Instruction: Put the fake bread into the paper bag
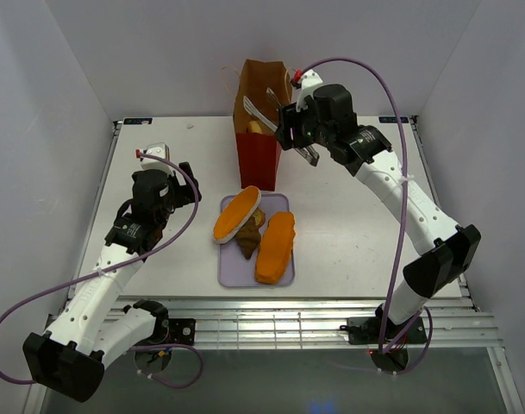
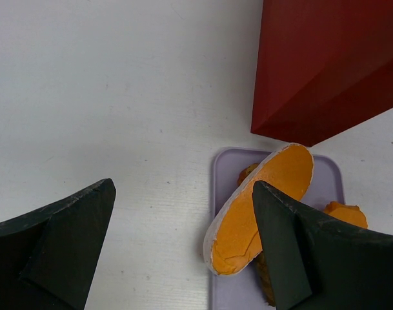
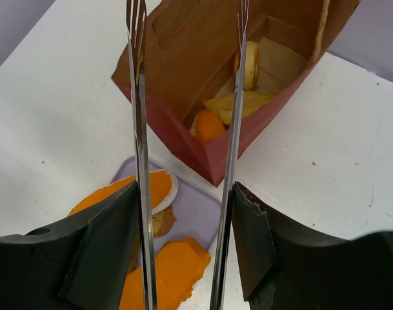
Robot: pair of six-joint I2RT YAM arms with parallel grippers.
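The paper bag (image 1: 258,112), brown above and red below, stands open at the back centre; its red wall shows in the left wrist view (image 2: 325,64). Inside it (image 3: 183,58) lie several bread pieces (image 3: 212,123). On the lavender tray (image 1: 230,274) lie an orange oval loaf (image 1: 236,214), a long orange loaf (image 1: 277,246) and a small brown piece (image 1: 247,244). My right gripper (image 1: 290,129) holds metal tongs (image 3: 139,129), whose empty tips are spread above the bag's mouth. My left gripper (image 1: 189,194) is open and empty, left of the tray; the oval loaf (image 2: 267,200) lies by its right finger.
White walls enclose the table on the left, back and right. The tray's left edge (image 2: 217,194) lies just right of my left gripper (image 2: 183,187). A metal rail runs along the table's near edge (image 1: 288,310). Purple cables loop off both arms.
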